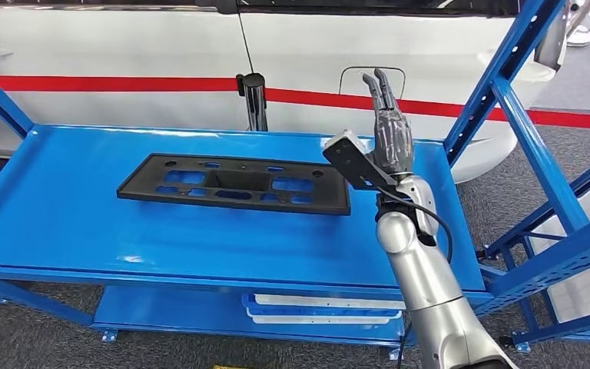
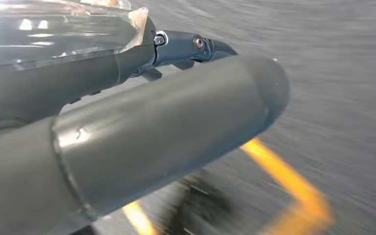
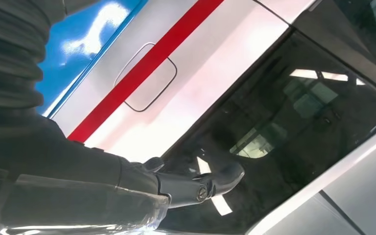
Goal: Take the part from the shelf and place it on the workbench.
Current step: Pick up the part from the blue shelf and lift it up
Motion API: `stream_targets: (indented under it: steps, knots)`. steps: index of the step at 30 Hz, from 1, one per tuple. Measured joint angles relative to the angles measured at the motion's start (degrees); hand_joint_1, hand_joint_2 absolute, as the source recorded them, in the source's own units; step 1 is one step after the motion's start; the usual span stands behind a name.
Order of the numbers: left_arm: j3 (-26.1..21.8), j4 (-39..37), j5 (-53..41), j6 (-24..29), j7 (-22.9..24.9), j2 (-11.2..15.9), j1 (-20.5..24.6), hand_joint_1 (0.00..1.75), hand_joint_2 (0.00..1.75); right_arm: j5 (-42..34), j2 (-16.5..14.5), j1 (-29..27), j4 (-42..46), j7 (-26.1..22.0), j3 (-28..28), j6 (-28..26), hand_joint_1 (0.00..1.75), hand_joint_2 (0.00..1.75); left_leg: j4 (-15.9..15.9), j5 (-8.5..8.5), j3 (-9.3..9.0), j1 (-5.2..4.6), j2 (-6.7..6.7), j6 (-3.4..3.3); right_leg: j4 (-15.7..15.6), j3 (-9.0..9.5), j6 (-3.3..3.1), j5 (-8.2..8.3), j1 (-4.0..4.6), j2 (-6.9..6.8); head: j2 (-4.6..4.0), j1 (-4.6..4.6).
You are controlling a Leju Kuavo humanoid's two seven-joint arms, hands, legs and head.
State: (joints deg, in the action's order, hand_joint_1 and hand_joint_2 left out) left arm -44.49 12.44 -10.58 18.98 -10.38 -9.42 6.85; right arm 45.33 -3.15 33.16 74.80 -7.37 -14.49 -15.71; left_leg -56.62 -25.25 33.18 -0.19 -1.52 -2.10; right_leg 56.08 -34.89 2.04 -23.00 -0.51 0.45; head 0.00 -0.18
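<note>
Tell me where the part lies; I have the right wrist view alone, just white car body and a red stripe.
Observer: The flat black plastic panel with cut-outs lies on the blue metal shelf, untouched.
Operator: Place my right hand against it.
Observer: The right hand is raised to the right of the panel's end, fingers pointing up, holding nothing.
Operator: Report the left hand.
Observer: The left hand hangs over grey floor with a yellow line.
</note>
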Motion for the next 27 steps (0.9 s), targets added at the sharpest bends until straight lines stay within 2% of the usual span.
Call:
stream_targets:
  steps: [2, 3, 8, 15, 19, 23, 27]
  knots:
    - [1.45, -0.38, -3.67, 3.25, 9.58, 0.12, -0.76, 0.0, 0.0, -0.36, -0.01, 0.03, 0.42, 0.01, -0.25, 0.08, 0.0, 1.75, -0.09, -0.28, -0.1, 0.15, 0.21, -0.17, 0.05, -0.06, -0.4, -0.05, -0.14, 0.17, 0.0, -0.09]
    - [2.27, -0.58, -5.26, 4.6, 13.55, 0.13, -1.08, 0.0, 0.0, -0.5, 0.0, 0.05, 0.61, 0.01, -0.39, 0.08, 0.0, 1.75, -0.02, -0.32, -0.16, 0.3, 0.3, -0.09, 0.09, -0.08, -0.54, -0.15, 0.07, 0.25, 0.0, -0.07]
    - [4.62, -0.86, -8.06, 6.49, 18.79, 0.11, -1.33, 0.0, 0.0, -0.65, 0.03, 0.06, 0.96, 0.01, -0.93, 0.08, 0.0, 1.75, 0.09, -0.49, -0.24, 0.55, 0.35, 0.47, 0.13, -0.05, -1.0, -0.34, 0.37, 0.28, 0.0, -0.05]
    - [8.77, -1.37, -13.83, 7.36, 31.0, 0.08, -1.93, 0.0, 0.0, -0.5, 0.0, -0.07, 2.25, 0.03, -2.54, 0.22, 0.0, 1.75, 0.09, -0.44, -0.26, 0.57, 0.37, 0.64, 0.15, -0.04, -1.15, -0.3, 0.41, 0.28, 0.0, -0.03]
    - [10.76, -1.45, -15.65, 6.26, 33.28, 0.07, -2.18, 0.0, 0.0, 2.38, -0.03, -1.48, 4.33, 0.76, -5.21, 1.12, 0.0, 1.75, 0.09, -0.44, -0.26, 0.5, 0.37, 0.64, 0.15, 0.0, -1.15, -0.3, 0.36, 0.28, 0.0, -0.03]
    - [11.93, -1.45, -16.62, 5.67, 33.17, 0.07, -2.24, 0.0, 0.0, 7.08, -0.31, -3.42, 5.51, 2.64, -9.46, 2.96, 0.0, 1.75, 0.09, -0.44, -0.26, 0.42, 0.37, 0.64, 0.15, 0.02, -1.15, -0.3, 0.34, 0.29, 0.0, -0.03]
    - [12.35, -1.45, -16.85, 5.59, 33.04, 0.07, -2.3, 0.0, 0.0, 8.27, -0.63, -4.61, 5.56, 3.28, -12.55, 3.14, 0.0, 1.75, 0.09, -0.44, -0.26, 0.39, 0.36, 0.64, 0.15, 0.0, -1.15, -0.31, 0.34, 0.27, 0.0, -0.03]
